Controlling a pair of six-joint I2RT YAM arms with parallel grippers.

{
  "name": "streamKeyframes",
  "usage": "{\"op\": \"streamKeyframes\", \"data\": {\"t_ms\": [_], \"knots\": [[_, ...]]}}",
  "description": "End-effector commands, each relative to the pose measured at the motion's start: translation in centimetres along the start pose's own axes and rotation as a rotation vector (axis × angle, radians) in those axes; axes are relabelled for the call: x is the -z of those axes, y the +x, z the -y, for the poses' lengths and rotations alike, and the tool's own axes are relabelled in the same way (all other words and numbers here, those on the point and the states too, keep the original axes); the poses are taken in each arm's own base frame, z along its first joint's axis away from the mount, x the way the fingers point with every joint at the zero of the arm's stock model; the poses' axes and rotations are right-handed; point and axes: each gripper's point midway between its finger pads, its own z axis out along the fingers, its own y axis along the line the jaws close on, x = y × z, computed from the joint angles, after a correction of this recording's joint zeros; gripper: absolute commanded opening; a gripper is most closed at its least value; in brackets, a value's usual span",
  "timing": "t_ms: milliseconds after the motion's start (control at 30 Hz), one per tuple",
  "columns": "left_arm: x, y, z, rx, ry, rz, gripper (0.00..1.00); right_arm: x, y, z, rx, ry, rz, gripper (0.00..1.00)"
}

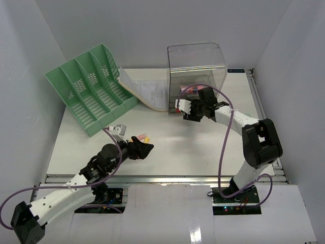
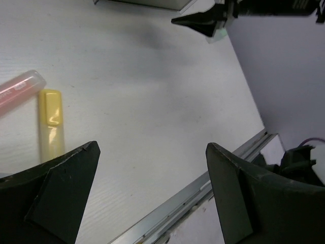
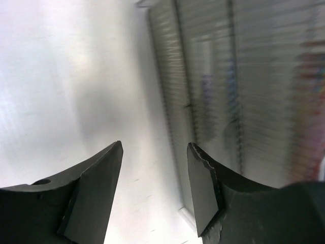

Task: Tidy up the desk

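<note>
The desk [image 1: 193,147] is a white tabletop with a metal rail [image 1: 167,179] along its front. My left gripper [image 1: 147,149] hovers low over the front left part, jaws wide open and empty [image 2: 152,147]. Just beyond its left finger lie a yellow highlighter [image 2: 51,119] and a pink translucent tube [image 2: 20,89]. My right gripper [image 1: 184,110] sits in front of a clear plastic box [image 1: 197,66] at the back right. Its jaws are open with only bare desk between them [image 3: 155,145]. The box's ribbed wall [image 3: 244,86] shows blurred on the right.
A green slotted file organizer [image 1: 91,86] lies tilted at the back left, with printed papers [image 1: 147,91] leaning beside it. A pink item [image 1: 190,89] rests inside the clear box. A small grey clip-like part of my left arm shows near the organizer's front corner. Pale walls enclose the desk.
</note>
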Motion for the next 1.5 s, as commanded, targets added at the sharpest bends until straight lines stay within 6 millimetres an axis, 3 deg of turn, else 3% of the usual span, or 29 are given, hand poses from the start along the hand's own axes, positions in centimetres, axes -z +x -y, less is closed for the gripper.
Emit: {"op": "streamKeyframes", "data": {"t_ms": [0, 67, 100, 167, 233, 367, 433, 533, 700, 833, 1067, 1467], "knots": [[-3.0, -2.1, 3.8, 0.213, 0.161, 0.103, 0.94, 5.8, -4.2, -1.2, -0.107, 0.004, 0.218, 0.62], [-4.8, -2.2, 4.4, 0.249, 0.165, 0.099, 0.9, 8.1, -5.1, -2.1, -0.198, -0.013, 0.311, 0.62], [-5.8, -2.1, 4.5, 0.256, 0.159, 0.092, 0.89, 9.0, -4.9, -2.3, -0.229, -0.007, 0.328, 0.62], [-8.9, -3.2, 6.8, 0.284, 0.196, 0.089, 0.86, 11.2, -3.8, -2.9, -0.354, -0.004, 0.383, 0.62], [-11.6, -3.8, 8.1, 0.32, 0.234, 0.102, 0.83, 13.7, -3.8, -2.4, -0.414, 0.037, 0.431, 0.61], [-17.4, -3.2, 8.6, 0.43, 0.251, 0.116, 0.71, 16.6, -3.4, -2.1, -0.539, 0.064, 0.503, 0.59], [-20.5, -1.0, 7.2, 0.489, 0.217, 0.102, 0.65, 17.7, -2.8, -2.0, -0.589, 0.076, 0.525, 0.58], [-23.7, -0.5, 6.9, 0.574, 0.221, 0.16, 0.59, 18.6, -2.6, -2.3, -0.604, 0.087, 0.55, 0.59], [-27.8, 0.2, 7.4, 0.578, 0.188, 0.236, 0.6, 20.3, -1.8, -1.7, -0.627, 0.122, 0.577, 0.59], [-30.0, -0.3, 8.3, 0.562, 0.176, 0.284, 0.62, 20.8, -1.4, -1.7, -0.636, 0.127, 0.596, 0.6], [-32.5, 0.0, 6.7, 0.614, 0.086, 0.333, 0.61, 21.7, -1.2, -1.6, -0.642, 0.136, 0.616, 0.6], [-33.2, 1.0, 5.1, 0.622, -0.048, 0.32, 0.58, 22.5, -0.7, -1.6, -0.662, 0.14, 0.641, 0.6]]}}
